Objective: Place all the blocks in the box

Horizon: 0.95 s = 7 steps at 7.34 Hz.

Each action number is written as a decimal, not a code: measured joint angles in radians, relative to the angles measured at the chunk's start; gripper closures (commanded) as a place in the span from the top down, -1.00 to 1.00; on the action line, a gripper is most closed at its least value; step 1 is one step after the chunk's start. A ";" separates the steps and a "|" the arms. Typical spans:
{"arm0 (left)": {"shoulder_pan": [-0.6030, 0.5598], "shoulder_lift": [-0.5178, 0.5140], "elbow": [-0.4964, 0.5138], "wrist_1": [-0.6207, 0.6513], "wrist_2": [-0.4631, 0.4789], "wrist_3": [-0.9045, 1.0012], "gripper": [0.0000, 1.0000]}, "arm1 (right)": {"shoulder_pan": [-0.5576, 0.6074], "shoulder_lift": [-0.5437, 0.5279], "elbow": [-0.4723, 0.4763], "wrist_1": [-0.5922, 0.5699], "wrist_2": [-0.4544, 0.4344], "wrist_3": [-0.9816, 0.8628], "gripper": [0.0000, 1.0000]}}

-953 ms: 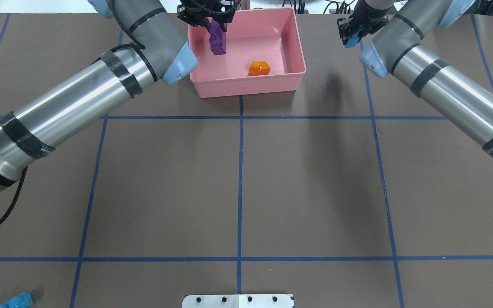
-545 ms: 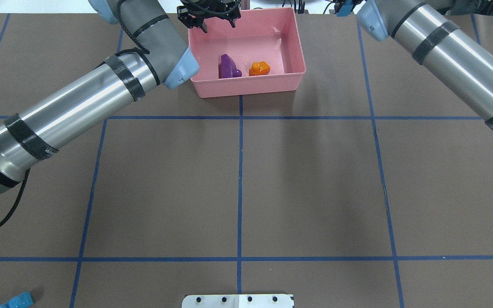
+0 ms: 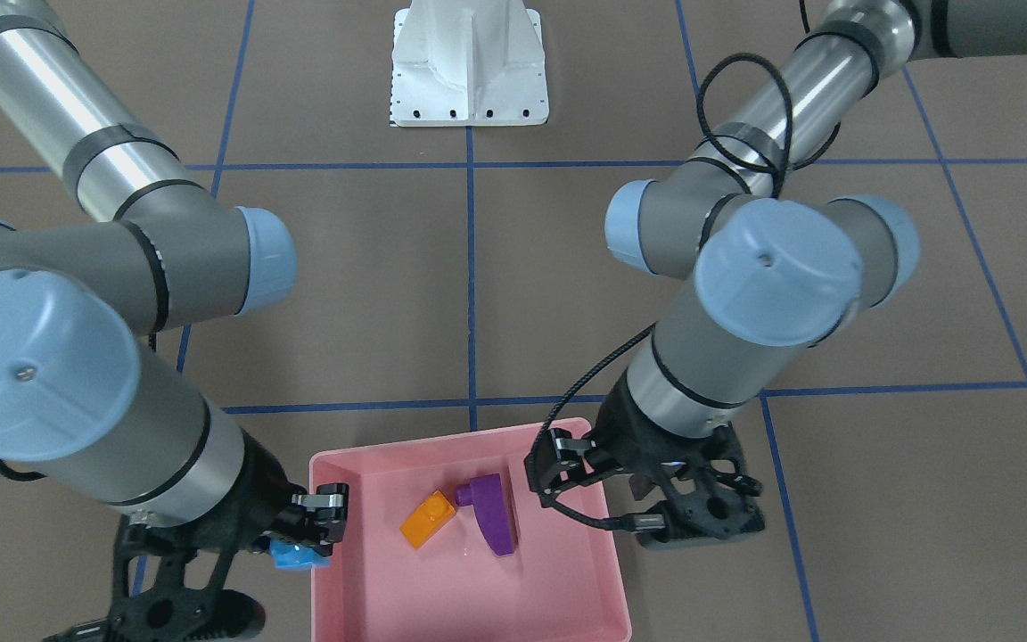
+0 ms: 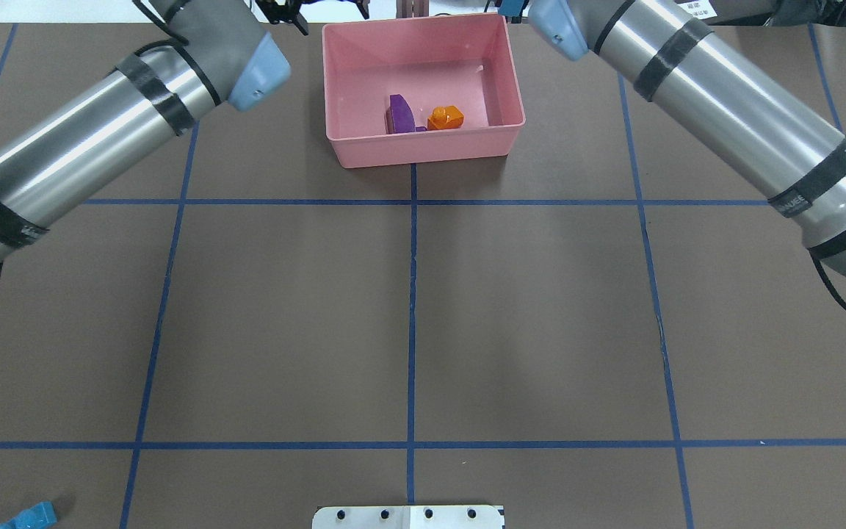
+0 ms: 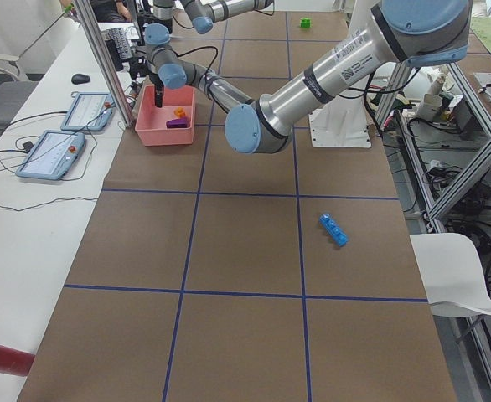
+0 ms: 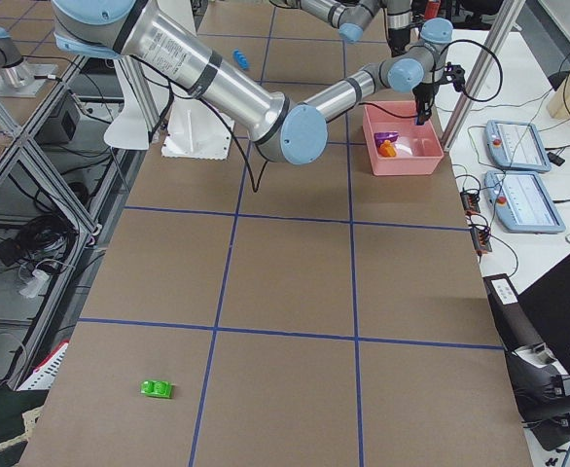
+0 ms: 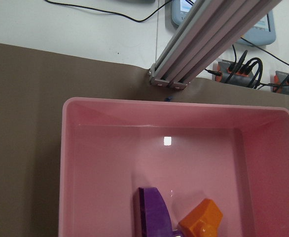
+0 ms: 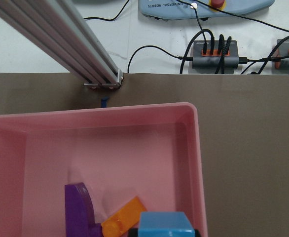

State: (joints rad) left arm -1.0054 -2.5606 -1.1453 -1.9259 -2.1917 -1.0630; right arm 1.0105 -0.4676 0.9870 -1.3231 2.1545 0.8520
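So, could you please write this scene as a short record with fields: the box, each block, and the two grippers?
box: pink box, on the table, on the side far from the robot
in the box: purple block and orange block, next to each other
held: small blue block, in the right gripper, at the box's edge
on the table: long blue block; green block; both far from the box
left gripper: open, empty, beside the box
blocks not yet in: three

We see the left arm and right arm as silver tubes with grey joints, pale blue caps, black tape bands, and a black cable just behind the left claw.
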 measured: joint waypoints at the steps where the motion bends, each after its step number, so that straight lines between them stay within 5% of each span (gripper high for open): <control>1: -0.023 0.144 -0.189 0.111 -0.026 0.096 1.00 | -0.039 0.011 -0.002 0.002 -0.056 0.019 -1.00; 3: -0.026 0.492 -0.597 0.295 -0.033 0.290 1.00 | -0.113 0.017 -0.052 0.114 -0.190 0.086 -1.00; 4: -0.014 0.642 -0.748 0.328 -0.031 0.337 1.00 | -0.150 0.018 -0.102 0.209 -0.263 0.146 -0.60; 5: 0.020 0.775 -0.865 0.340 -0.026 0.372 1.00 | -0.169 0.018 -0.133 0.260 -0.302 0.179 0.50; 6: 0.067 0.912 -0.968 0.341 -0.005 0.422 1.00 | -0.177 0.018 -0.146 0.281 -0.319 0.196 1.00; 7: 0.131 1.036 -1.053 0.339 0.039 0.468 1.00 | -0.179 0.018 -0.150 0.288 -0.324 0.209 1.00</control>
State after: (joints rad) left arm -0.8749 -1.5242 -2.1988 -1.5867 -2.1531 -0.5945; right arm 0.8315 -0.4500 0.8367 -1.0351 1.8305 1.0612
